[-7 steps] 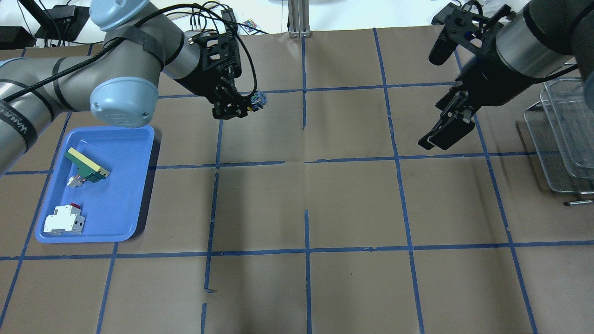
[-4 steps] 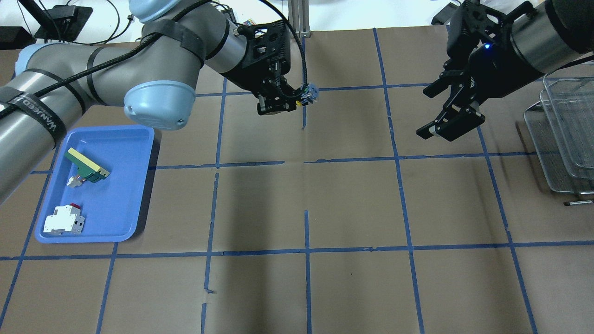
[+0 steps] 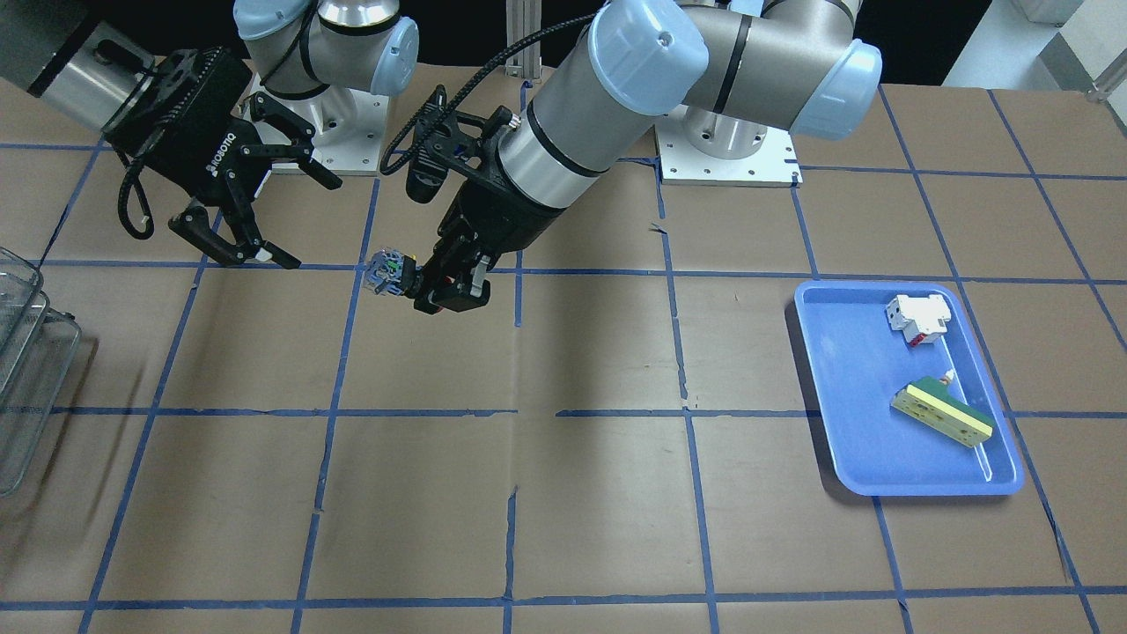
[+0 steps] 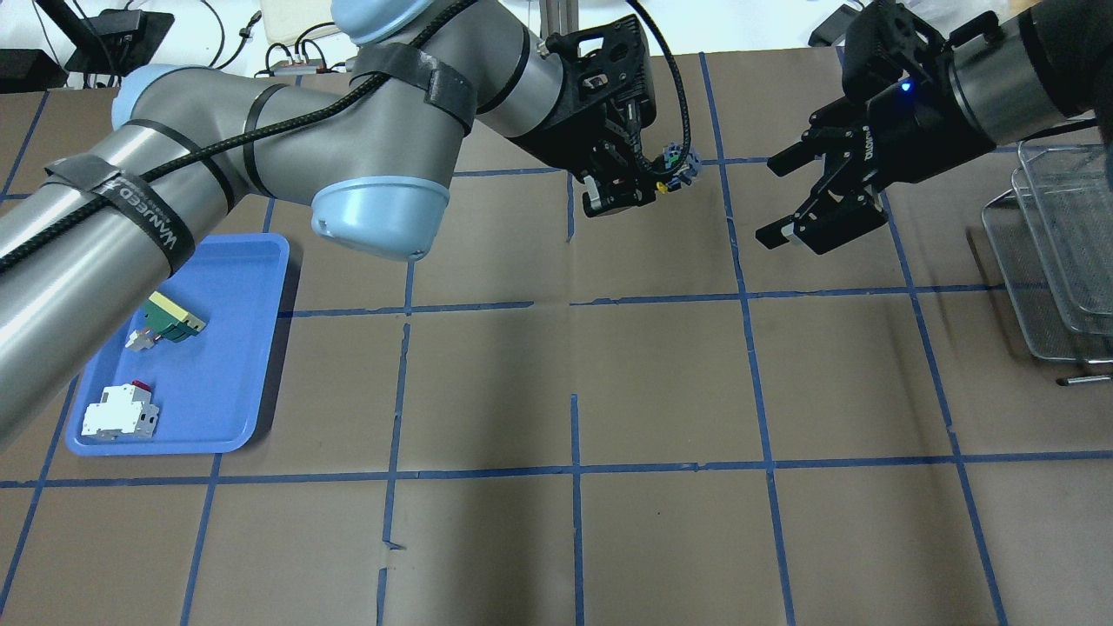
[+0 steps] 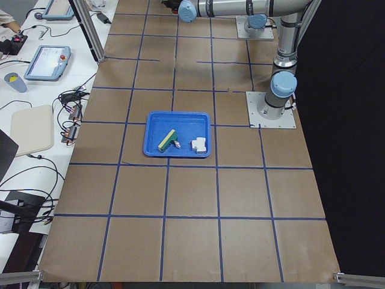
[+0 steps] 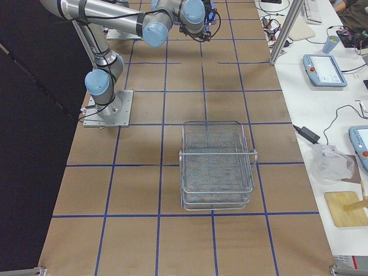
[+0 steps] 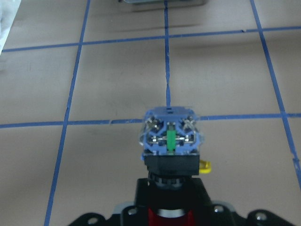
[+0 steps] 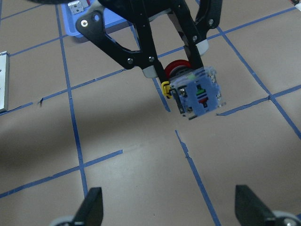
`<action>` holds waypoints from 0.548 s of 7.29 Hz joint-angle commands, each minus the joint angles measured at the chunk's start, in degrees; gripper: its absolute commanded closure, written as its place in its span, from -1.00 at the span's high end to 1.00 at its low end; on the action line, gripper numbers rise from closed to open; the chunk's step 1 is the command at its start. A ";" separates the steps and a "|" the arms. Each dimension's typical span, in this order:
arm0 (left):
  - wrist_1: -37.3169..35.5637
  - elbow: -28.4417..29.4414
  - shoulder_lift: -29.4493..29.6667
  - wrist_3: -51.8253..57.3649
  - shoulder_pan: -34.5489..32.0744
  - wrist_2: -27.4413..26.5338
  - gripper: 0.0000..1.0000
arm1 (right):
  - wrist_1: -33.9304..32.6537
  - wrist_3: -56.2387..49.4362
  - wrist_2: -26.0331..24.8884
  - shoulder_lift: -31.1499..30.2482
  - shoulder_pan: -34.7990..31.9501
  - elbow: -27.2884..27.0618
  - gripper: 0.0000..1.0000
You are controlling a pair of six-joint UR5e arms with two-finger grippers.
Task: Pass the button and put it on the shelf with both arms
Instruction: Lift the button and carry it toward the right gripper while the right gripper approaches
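My left gripper [image 4: 645, 184] is shut on the button [image 4: 679, 165] by its red cap and holds it above the table, bluish contact block pointing at the right gripper. The button also shows in the front view [image 3: 388, 272], the left wrist view [image 7: 170, 139] and the right wrist view [image 8: 196, 92]. My right gripper [image 4: 769, 203] is open and empty, a short gap to the right of the button, with its jaws facing it. The wire mesh shelf [image 4: 1063, 261] stands at the table's right edge, beyond the right arm; it also shows in the exterior right view [image 6: 217, 167].
A blue tray [image 4: 228, 348] at the left holds a white-and-red block [image 4: 120, 416] and a green-and-cream bar [image 4: 174, 317]. The left arm reaches across the table's far middle. The brown table has blue tape grid lines.
My left arm has swung to the right with the button, from left of centre to right of centre. My right gripper has shifted a little left toward it and stays open.
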State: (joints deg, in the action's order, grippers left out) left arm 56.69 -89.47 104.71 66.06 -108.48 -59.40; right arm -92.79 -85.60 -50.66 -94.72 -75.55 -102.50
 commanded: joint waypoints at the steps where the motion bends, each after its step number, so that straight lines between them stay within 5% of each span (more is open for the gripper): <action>1: -0.26 1.31 0.32 -3.38 -2.69 0.16 -1.00 | -3.18 0.08 1.08 2.34 0.66 -0.07 1.00; 4: -0.26 1.49 0.41 -3.83 -2.88 1.13 -1.00 | -6.68 0.08 1.26 2.08 0.66 0.63 1.00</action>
State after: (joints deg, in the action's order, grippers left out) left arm 56.43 -88.07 105.08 62.37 -111.31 -58.59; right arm -97.52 -85.65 -49.55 -92.56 -74.90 -102.06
